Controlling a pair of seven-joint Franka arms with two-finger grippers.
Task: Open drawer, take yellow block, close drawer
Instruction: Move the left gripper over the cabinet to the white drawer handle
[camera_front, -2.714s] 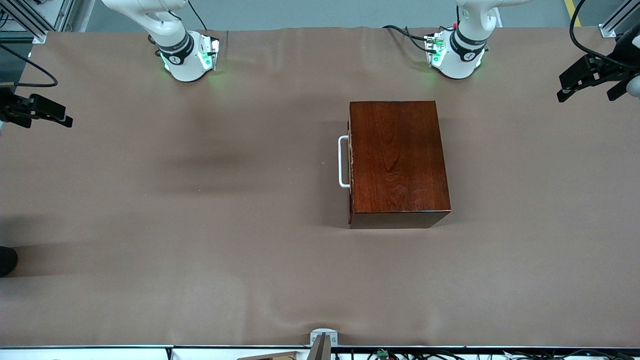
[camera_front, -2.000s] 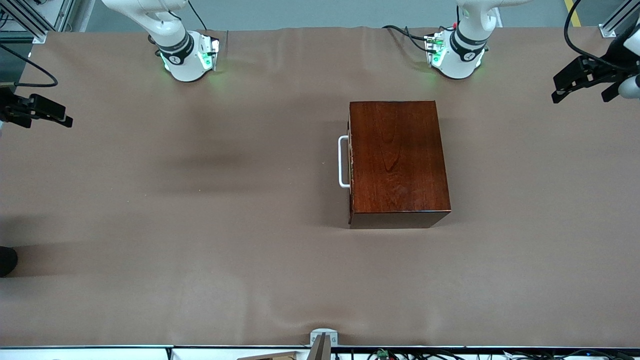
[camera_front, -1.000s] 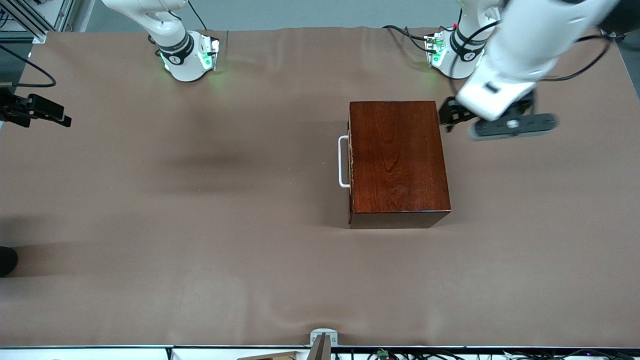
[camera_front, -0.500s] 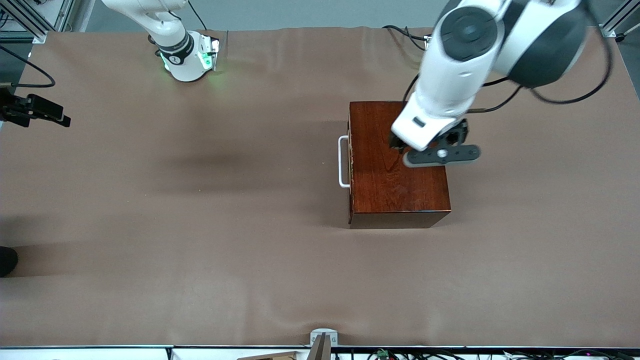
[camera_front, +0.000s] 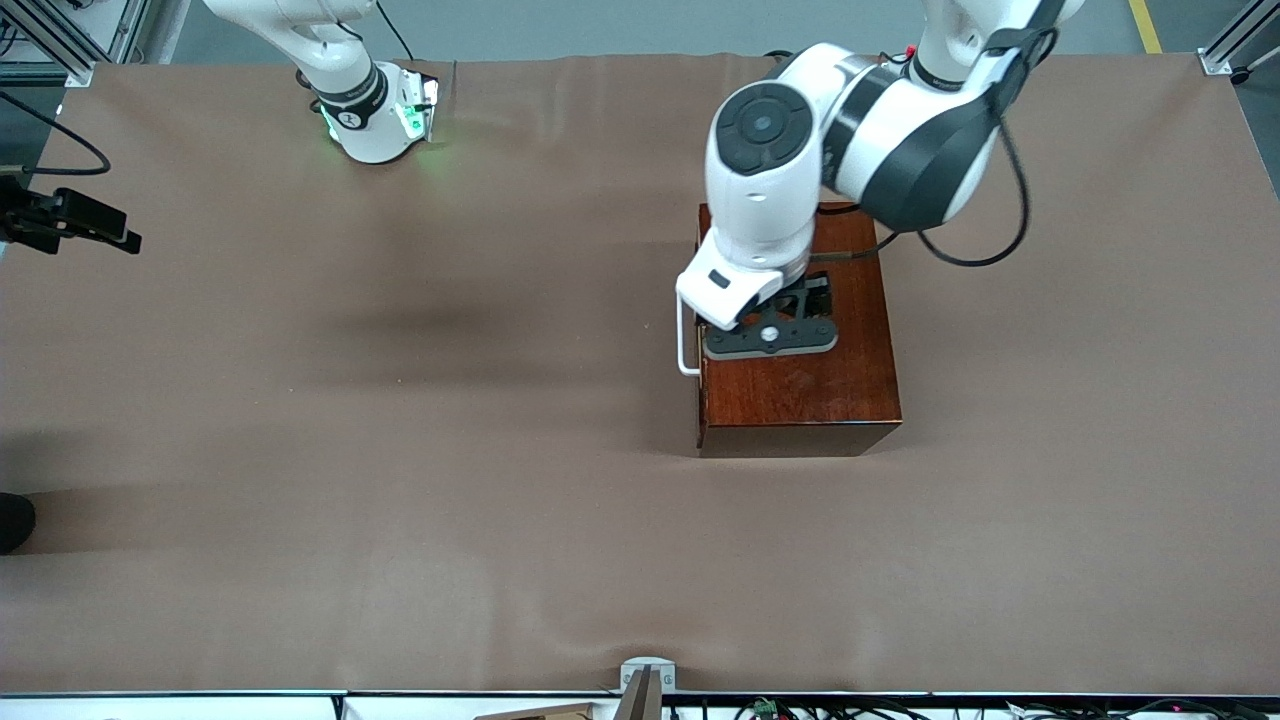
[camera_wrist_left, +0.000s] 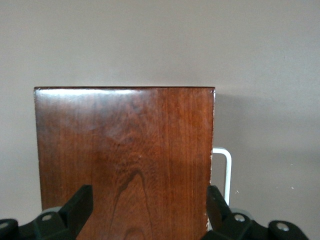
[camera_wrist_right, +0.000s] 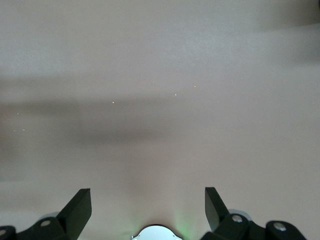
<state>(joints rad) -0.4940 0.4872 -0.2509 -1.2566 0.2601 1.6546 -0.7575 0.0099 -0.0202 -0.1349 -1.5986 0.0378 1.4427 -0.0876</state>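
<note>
One arm has moved: the left gripper (camera_wrist_left: 145, 215), fingers wide apart, now hangs over the shut drawer (camera_front: 795, 330) by its handle (camera_front: 684, 335). The right gripper (camera_wrist_right: 147, 212) waits, spread wide, at its end of the table.

- Brown cloth (camera_front: 400, 450) covers the whole table, faint wrinkles, soft shadow bands toward the right arm's end.
- Grey floor (camera_front: 600, 25) past the table's top edge.
- Aluminium frame posts (camera_front: 1225, 45) at the upper corners.
- Yellow floor stripe (camera_front: 1143, 22).
- Small metal bracket (camera_front: 645, 672) at the near edge, cables (camera_front: 800, 708) below it.
- Even overhead light.
</note>
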